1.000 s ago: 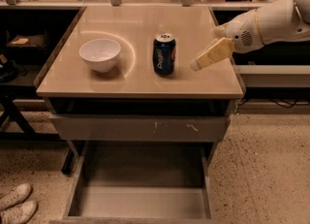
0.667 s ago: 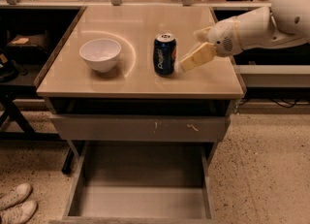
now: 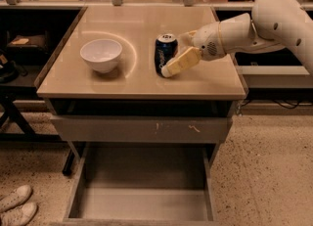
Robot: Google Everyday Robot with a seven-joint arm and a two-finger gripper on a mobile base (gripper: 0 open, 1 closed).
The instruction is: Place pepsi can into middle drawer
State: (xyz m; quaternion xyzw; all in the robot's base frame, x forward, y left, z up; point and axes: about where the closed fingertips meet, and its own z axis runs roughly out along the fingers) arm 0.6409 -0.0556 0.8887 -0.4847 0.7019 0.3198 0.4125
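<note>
Camera view, looking down from the front at a tan tabletop over a bank of drawers. The robot's white arm enters from the upper right, beyond the tabletop's right edge. It bends at a rounded joint and reaches leftward and slightly downward across the right half of the tabletop.

The gripper sits just right of the tabletop's middle, right beside the pepsi can. Its hand is released: the two cream fingers are spread apart, not clamped on anything. The nearer finger slants down toward the front edge, and its tip meets the can's lower right side. The farther finger shows only as a short stub behind the can's right shoulder, so it is hard to tell whether it touches the can.

The pepsi can stands upright on the tabletop, a little right of the middle. Its silver top is visible, but its lettering is too dim to read. A white bowl rests toward the left edge, well apart from the can.

Below the front edge is a shut drawer front with pale scratch marks. Under it the middle drawer is pulled out toward the camera, showing its bare grey floor. Its front edge is cut off by the bottom of the frame.

Pale shoes lie on the speckled floor at lower left, partly cropped
</note>
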